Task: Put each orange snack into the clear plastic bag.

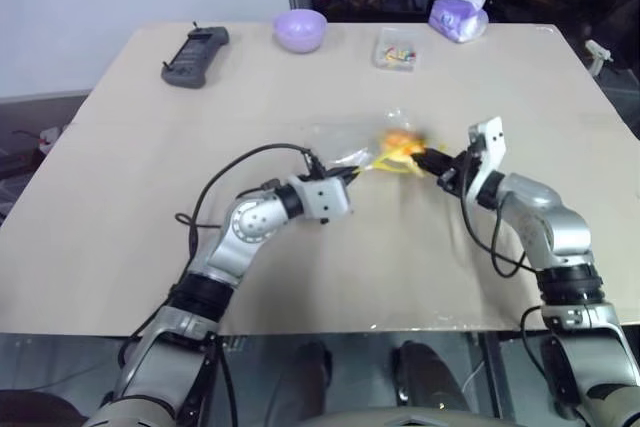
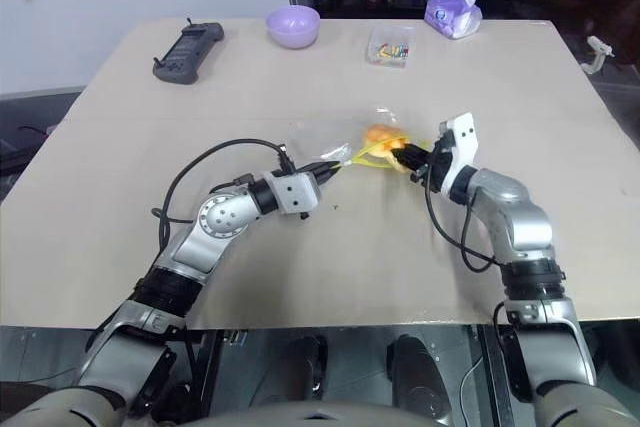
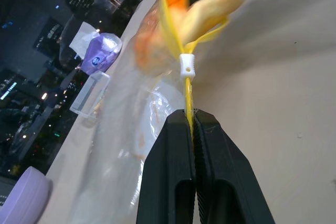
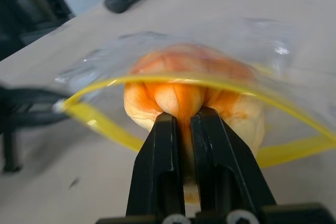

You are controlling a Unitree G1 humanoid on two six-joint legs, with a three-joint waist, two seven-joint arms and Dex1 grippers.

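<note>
Left gripper (image 3: 193,124) pinches bag (image 1: 345,145) by its yellow seal; right gripper (image 4: 188,121) clamps bun (image 4: 194,90) at bag mouth; bun looks soft, bag limp and slippery.

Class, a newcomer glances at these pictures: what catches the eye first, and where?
Mid-table, the right gripper pushes the orange snack through the yellow-rimmed mouth of the clear plastic bag. The left gripper pinches the bag's yellow seal strip. A lilac bowl sits at the table's far edge.

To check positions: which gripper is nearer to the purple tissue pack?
Right. The right gripper holds the bun below the tissue pack; the left gripper is farther away.
</note>
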